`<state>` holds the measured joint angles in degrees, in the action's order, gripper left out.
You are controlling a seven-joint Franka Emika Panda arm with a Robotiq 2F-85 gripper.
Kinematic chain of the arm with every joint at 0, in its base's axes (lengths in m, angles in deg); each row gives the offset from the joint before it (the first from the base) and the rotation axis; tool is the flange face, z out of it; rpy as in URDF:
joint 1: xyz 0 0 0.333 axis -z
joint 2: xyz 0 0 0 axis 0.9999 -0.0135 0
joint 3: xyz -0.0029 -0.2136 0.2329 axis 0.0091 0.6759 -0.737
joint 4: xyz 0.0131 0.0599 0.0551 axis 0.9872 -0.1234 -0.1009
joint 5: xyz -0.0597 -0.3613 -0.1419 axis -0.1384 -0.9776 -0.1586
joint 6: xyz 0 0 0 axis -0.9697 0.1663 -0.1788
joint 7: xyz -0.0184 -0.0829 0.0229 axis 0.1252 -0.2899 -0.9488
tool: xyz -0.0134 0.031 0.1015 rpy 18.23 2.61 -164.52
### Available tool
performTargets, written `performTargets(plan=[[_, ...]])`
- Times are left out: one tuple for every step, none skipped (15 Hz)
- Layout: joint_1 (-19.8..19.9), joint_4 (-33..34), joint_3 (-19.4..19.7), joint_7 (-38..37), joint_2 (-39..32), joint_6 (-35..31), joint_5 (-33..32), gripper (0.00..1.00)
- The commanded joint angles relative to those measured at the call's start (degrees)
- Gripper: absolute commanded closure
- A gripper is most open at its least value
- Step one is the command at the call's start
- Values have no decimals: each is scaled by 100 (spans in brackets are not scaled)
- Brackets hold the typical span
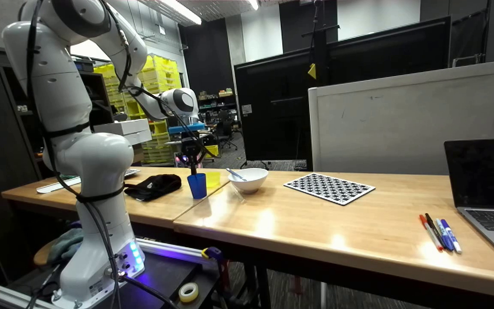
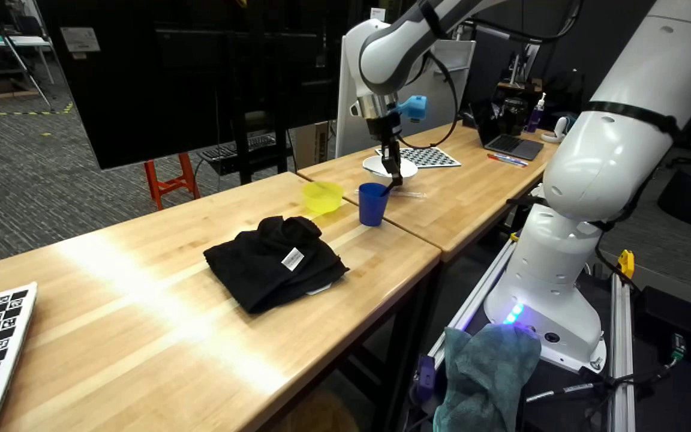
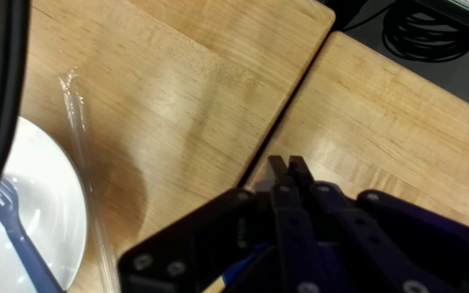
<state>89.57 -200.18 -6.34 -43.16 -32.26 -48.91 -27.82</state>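
In an exterior view, the pincer [image 1: 194, 171] points downward and the blue cup [image 1: 197, 186] lies directly beneath it, its rim meeting the fingertips in the picture. The cup stands upright on the worktop [image 1: 298, 214], mouth facing up, its long axis vertical and roughly in line with the fingers. Picture-left of the pincer lies a black cloth [image 1: 157, 187]; picture-right sit the yellow bowl [image 1: 213, 179] and, farther along, the white bowl [image 1: 252, 183] with a blue fork [image 1: 236, 174] in it.

In an exterior view, the cup [image 2: 372, 207] lies below the pincer and slightly picture-left, the tips reaching its rim. The white bowl is just behind the pincer; the black cloth is nearer the camera.

In the wrist view, the pincer's two fingers are pressed almost together, nothing visible between them; whether they nip the rim I cannot tell. A patch of blue, apparently the cup, shows below them, mostly hidden. A clear strip [image 3: 95, 211] lies left of the pincer, beside the white bowl.
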Motion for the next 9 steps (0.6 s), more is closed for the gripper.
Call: performTargets(plan=[[-1, -24, -43, -160, 326, 216, -165, 99], [-4, -12, -54, -196, 396, 279, -214, 99], [-8, 6, -61, -216, 452, 347, -257, 99], [-15, 25, -75, -243, 533, 441, -311, 99], [-20, 47, -85, -262, 604, 530, -361, 99], [-30, 70, -99, -259, 705, 650, -401, 99], [-39, 98, -112, -249, 806, 783, -435, 99], [-36, 129, -124, -269, 896, 891, -493, 99], [-39, 152, -134, -271, 1021, 1016, -527, 99]])
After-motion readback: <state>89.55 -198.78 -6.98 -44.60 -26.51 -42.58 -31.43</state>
